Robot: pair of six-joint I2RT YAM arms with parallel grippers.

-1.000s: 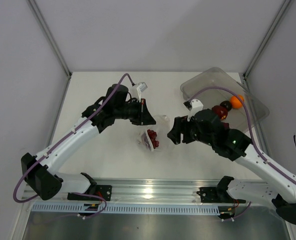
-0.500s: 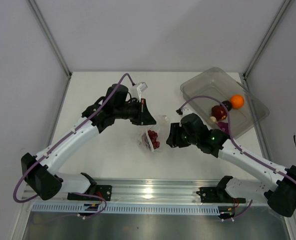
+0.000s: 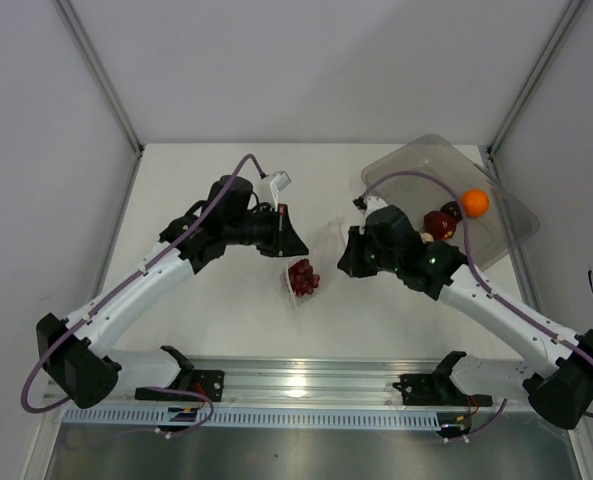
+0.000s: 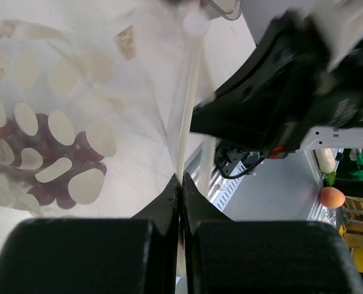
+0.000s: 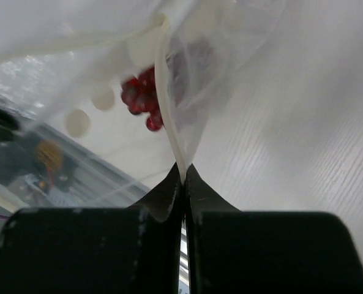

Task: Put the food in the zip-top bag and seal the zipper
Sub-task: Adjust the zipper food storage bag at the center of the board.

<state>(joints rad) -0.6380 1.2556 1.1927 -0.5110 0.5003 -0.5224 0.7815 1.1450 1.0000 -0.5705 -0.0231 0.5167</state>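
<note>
From above, at the middle of the white surface (image 3: 226, 300): zip-top bag (image 3: 314, 255) stretched between the two arms, bunch of grapes (image 3: 302, 277) sagging in its lower end as a dark red clump. Left gripper (image 3: 297, 244) at the bag's left side, right gripper (image 3: 341, 262) at its right, both nipped onto the film. Off to the right, inside the rigid clear bin (image 3: 416, 160): glossy orange ball (image 3: 474, 203), dark red ball (image 3: 439, 222) and, touching it, a darker plum-like ball (image 3: 453, 211). Not yet bagged, any of the three.

Through the left wrist camera: black jaws pressed flat together on a thin fold of the bag, with the zipper (image 4: 190, 104) rising from the pinch as a pale, stiff strip. Soft, crinkly clear film printed with white ovals; grapes dim and round behind it at lower left.

Through the right wrist camera: jaws likewise closed on the bag's edge, a pale rim strip curving up from the pinch, small shiny red grapes hanging just beyond, faintly lined white surface underneath.

Step in hand, by judgement: mouth held by both sides, filling only partly done, sealing some way off. Next move likely to call for one side let go while the other holds the limp mouth up and open, then a reach to the bin for a smooth, round, roll-prone piece.
</note>
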